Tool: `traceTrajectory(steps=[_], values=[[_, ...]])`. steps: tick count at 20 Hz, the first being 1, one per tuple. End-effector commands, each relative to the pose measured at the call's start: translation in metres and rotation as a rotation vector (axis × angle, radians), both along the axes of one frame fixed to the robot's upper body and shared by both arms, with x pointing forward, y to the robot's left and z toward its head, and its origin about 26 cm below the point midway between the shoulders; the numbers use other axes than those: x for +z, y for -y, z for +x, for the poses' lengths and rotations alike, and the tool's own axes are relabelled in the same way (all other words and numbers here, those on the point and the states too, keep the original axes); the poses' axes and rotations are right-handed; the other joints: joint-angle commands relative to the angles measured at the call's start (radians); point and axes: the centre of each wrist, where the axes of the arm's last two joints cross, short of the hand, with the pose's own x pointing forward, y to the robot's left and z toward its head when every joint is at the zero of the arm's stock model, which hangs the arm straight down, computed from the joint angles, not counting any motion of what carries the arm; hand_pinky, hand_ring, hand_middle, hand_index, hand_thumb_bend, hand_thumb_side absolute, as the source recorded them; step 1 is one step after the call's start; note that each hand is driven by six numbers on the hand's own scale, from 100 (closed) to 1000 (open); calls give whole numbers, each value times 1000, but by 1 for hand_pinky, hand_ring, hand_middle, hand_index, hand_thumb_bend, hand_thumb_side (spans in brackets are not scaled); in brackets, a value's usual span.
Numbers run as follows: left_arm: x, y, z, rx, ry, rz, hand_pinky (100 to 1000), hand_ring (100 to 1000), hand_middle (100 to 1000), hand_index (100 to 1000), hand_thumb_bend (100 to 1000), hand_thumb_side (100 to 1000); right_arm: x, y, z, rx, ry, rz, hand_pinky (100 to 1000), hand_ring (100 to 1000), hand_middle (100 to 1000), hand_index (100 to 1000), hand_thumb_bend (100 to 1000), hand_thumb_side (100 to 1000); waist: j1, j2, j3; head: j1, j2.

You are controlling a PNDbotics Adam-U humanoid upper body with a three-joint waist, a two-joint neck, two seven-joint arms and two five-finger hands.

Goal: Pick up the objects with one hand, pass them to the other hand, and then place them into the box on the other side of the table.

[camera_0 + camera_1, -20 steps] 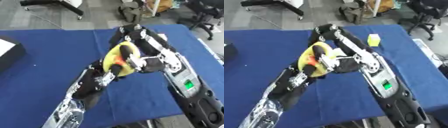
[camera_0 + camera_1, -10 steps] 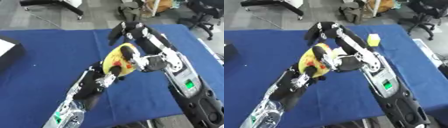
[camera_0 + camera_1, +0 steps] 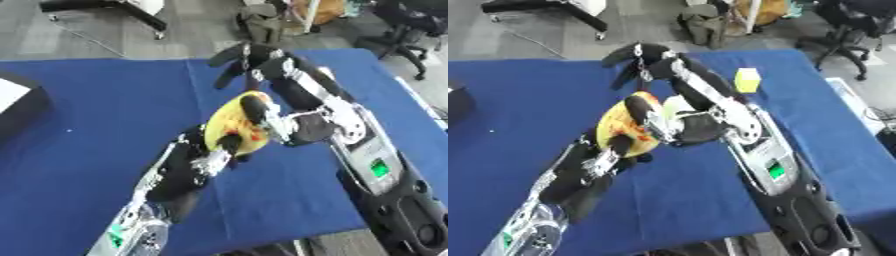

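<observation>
— Toy?
— Yellow toy [image 3: 234, 129] mid-table, above the blue cloth [image 3: 96, 115]; my left hand [image 3: 229, 142] curled round it.
— Right hand?
— My right hand [image 3: 636, 62] beyond the toy; fingers spread, holding nothing; box [image 3: 16, 102] far left.

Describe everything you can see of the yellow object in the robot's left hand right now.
The yellow object is rounded and soft-looking, mostly yellow with reddish-orange marks on its lower part; what it is I cannot make out. It is held off the blue table, near the middle. The left hand curls around it from below, the right hand's thumb lying over its top. The right hand is spread open beyond it, thumb still on the object.
</observation>
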Motion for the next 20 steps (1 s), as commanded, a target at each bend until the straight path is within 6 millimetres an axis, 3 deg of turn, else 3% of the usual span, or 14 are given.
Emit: traceTrajectory(steps=[1,7,17,20], values=[[1,-1,2,7,9,2,677,377,162,107,131,100,13,4,-3,-43,29,94,739,669,790,987,100,597,1,-15,0,3,-2],[-1,-2,2,7,13,2,677,377,163,107,132,100,13,4,-3,-106,-32,237,721,640,759,952,100,652,1,-15,0,2,-2],[-2,-3,4,16,14,2,677,378,164,107,130,100,13,5,-2,-93,-80,300,717,630,744,944,100,668,1,-15,-1,4,-2],[0,-9,8,52,33,9,677,378,166,109,128,100,14,7,-2,-101,-66,338,707,621,735,936,100,678,3,-15,-5,28,-2]])
